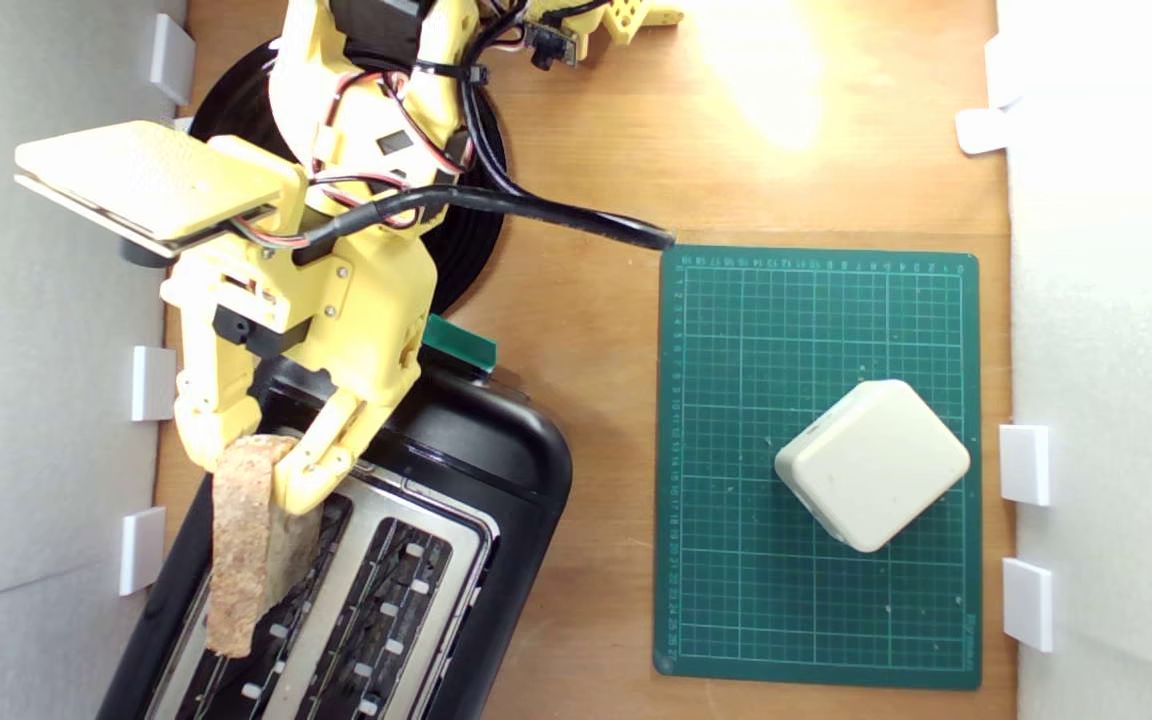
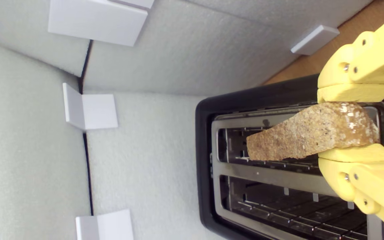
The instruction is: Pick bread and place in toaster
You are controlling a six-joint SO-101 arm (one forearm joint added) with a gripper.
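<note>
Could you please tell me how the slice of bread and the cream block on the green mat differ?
The bread is brown, rough and speckled; the cream block is smooth and plain. The bread is a thin, tapering slice held on edge; the block is a thick rounded square lying flat. The bread is clamped in the gripper jaws over the toaster; the block rests untouched on the green mat.

The gripper (yellow, pointing downward) clamps the bread.

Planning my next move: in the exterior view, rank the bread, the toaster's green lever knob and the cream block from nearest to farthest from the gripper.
1. Bread: clamped in the gripper, over the toaster.
2. Green lever knob: at the toaster's end, just right of the gripper in the exterior view.
3. Cream block: on the green mat, far toward the exterior view's right.
</note>
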